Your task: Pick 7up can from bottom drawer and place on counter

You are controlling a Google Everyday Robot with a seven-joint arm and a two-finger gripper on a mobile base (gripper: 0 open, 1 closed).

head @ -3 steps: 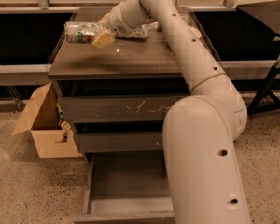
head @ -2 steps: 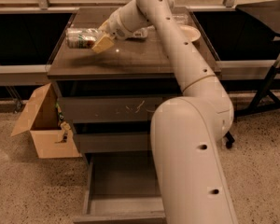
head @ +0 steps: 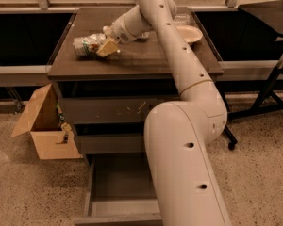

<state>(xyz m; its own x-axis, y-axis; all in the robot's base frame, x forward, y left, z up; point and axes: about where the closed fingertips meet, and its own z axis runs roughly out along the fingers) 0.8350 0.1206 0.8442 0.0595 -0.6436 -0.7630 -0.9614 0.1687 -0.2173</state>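
Observation:
The 7up can [head: 86, 45], silvery with a green and white label, lies on its side at the left part of the counter [head: 146, 58], at or just above its surface. My gripper [head: 105, 46] reaches over the counter from the right and is opening at the can's right end, its tan fingers [head: 108, 47] against it. The bottom drawer [head: 117, 187] is pulled open below, and the part of its tray that I see is bare; my arm hides its right side.
A white plate [head: 189, 32] and a clear plastic item [head: 181, 18] sit at the counter's back right. An open cardboard box [head: 43, 126] stands on the floor left of the cabinet. A black stand [head: 269, 91] is at the right.
The gripper has carried the can a little toward the counter's front and lower, close to the surface. The view has not shifted.

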